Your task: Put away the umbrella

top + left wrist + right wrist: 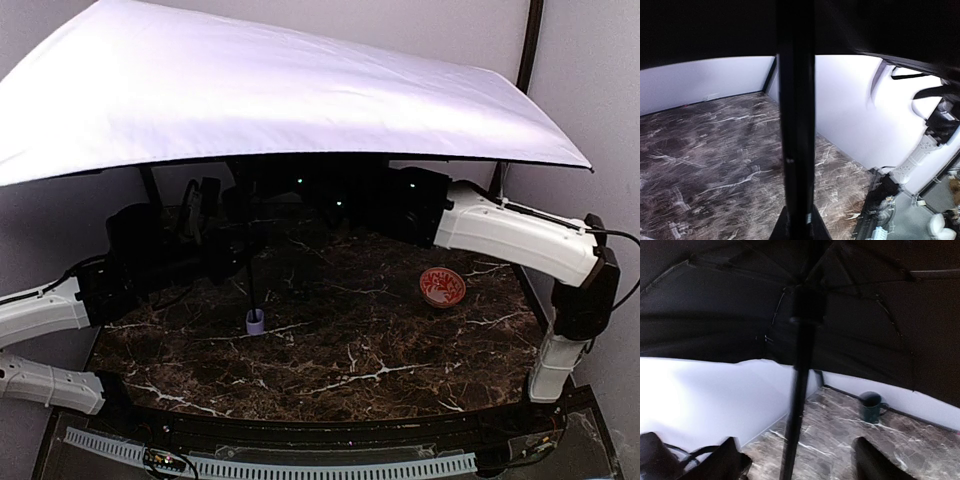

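Observation:
The umbrella (280, 90) is open, and its pale lavender-white canopy covers the back of the table. Its thin black shaft (250, 275) stands upright with the small lavender handle (255, 321) hanging above the table. My left gripper (238, 252) is shut on the shaft; in the left wrist view the shaft (797, 125) rises straight out of the gripper (799, 227). My right gripper (795, 442) is open under the black lining (740, 305). The shaft (799, 390) passes between its spread fingers without touching them. In the top view the right arm (500, 230) reaches under the canopy, where its fingers are lost in shadow.
A red-patterned bowl (442, 287) sits on the dark marble table (350, 360) at the right. A dark green mug (871, 407) stands by the back wall. White walls close in the table at the back and sides.

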